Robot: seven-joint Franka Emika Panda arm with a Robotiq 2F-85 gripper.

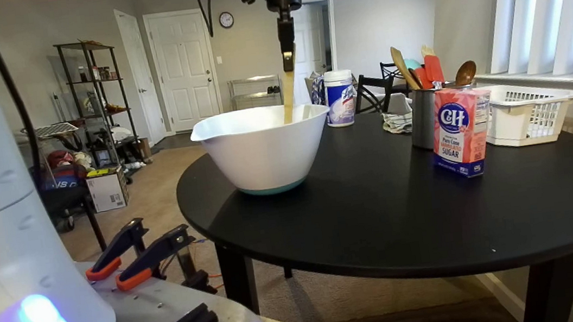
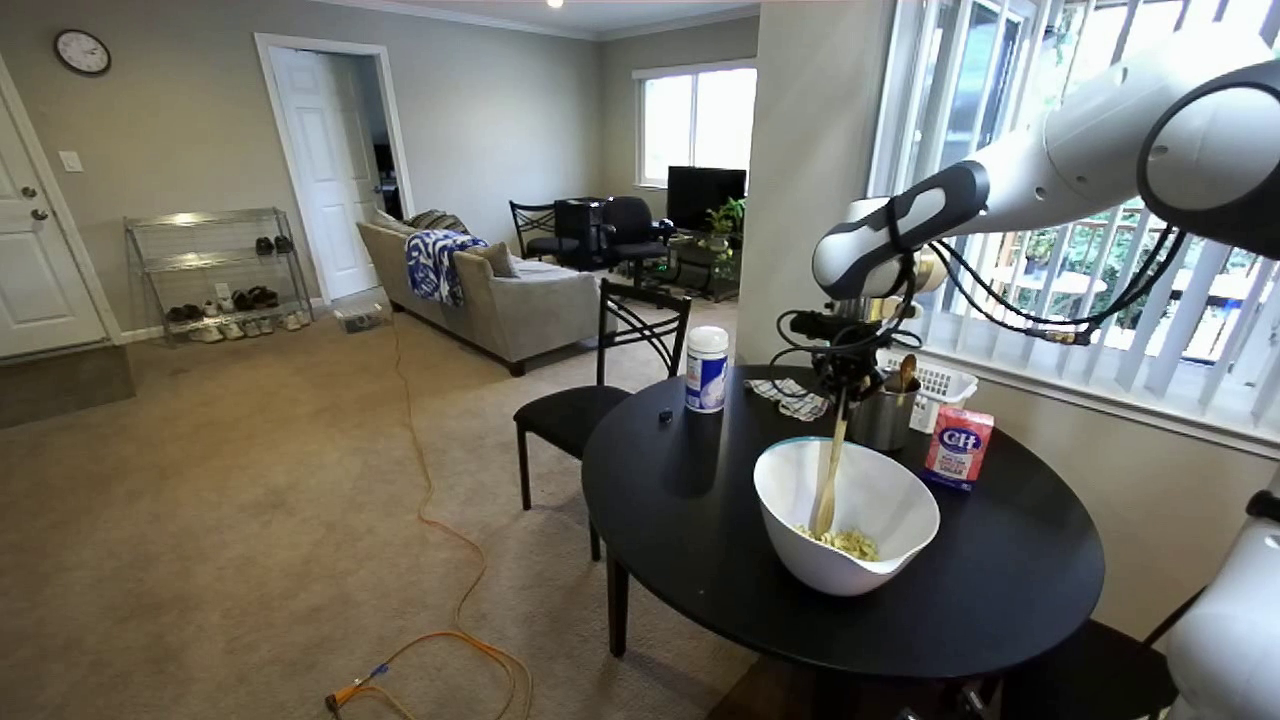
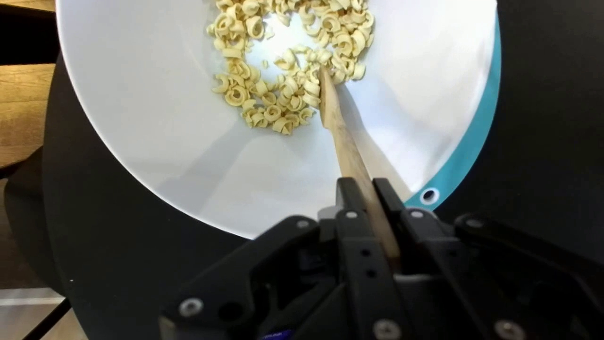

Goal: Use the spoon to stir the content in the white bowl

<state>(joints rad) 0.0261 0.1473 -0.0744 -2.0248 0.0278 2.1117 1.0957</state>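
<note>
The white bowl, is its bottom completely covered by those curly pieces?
No, the wrist view shows a bare patch of the white bowl amid the curly pieces.

In an exterior view I have bare counter (image 1: 373, 199) between the white bowl (image 1: 269, 152) and the sugar carton (image 1: 460, 131). Behind that carton, the utensil holder (image 1: 422, 119) and white basket (image 1: 511, 122) block my way; the wipes canister (image 1: 340, 98) stands beyond the bowl, whose wall rings the spoon (image 3: 353, 160).

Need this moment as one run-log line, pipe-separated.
gripper: closed on wooden spoon | spoon: tip at pasta inside white bowl | bowl: upright on black table | stirring motion: unclear from stills
</note>
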